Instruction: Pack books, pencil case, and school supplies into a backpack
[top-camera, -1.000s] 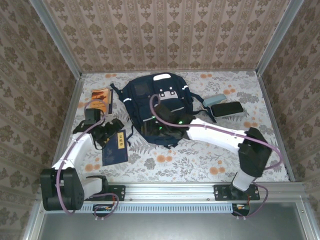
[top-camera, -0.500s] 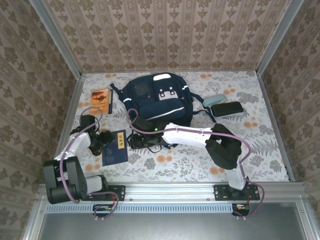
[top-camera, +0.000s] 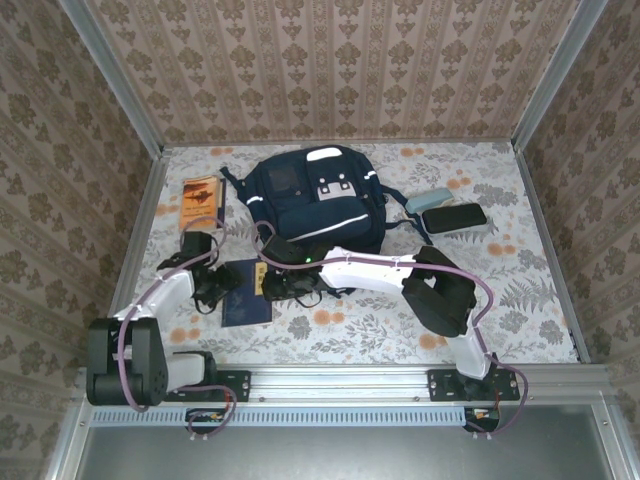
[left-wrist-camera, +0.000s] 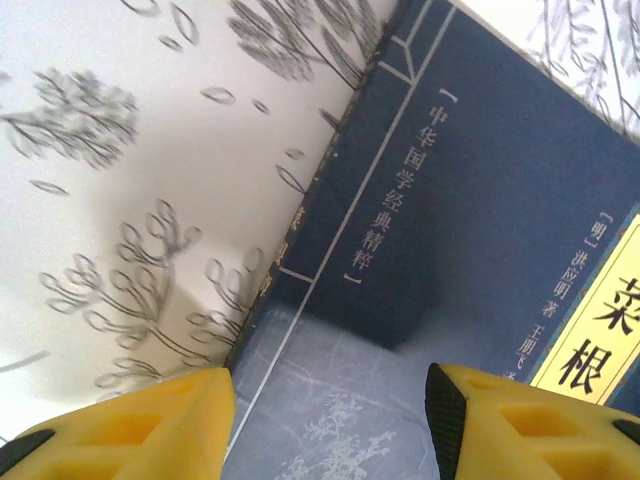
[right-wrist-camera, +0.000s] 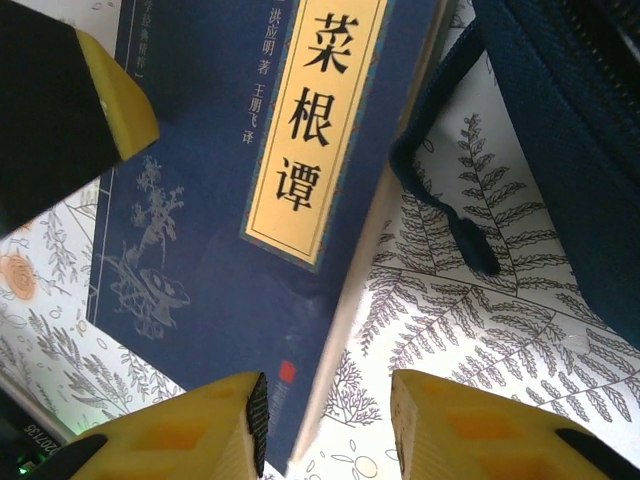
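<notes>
Packing is judged barely begun: the navy book (top-camera: 246, 292) lies flat on the table (top-camera: 400, 320) just beside the backpack (top-camera: 315, 200). The orange-brown book (top-camera: 201, 195) lies near the backpack's left, and a pale case (top-camera: 428, 200) and a dark case (top-camera: 454, 217) lie together on its right. The left gripper (left-wrist-camera: 328, 420) has its fingers apart astride the navy book's spine edge, and the right gripper (right-wrist-camera: 325, 425) has its fingers apart astride the opposite long edge, neither clamped on it. Whether the backpack's main compartment is unzipped cannot be made out from above.
</notes>
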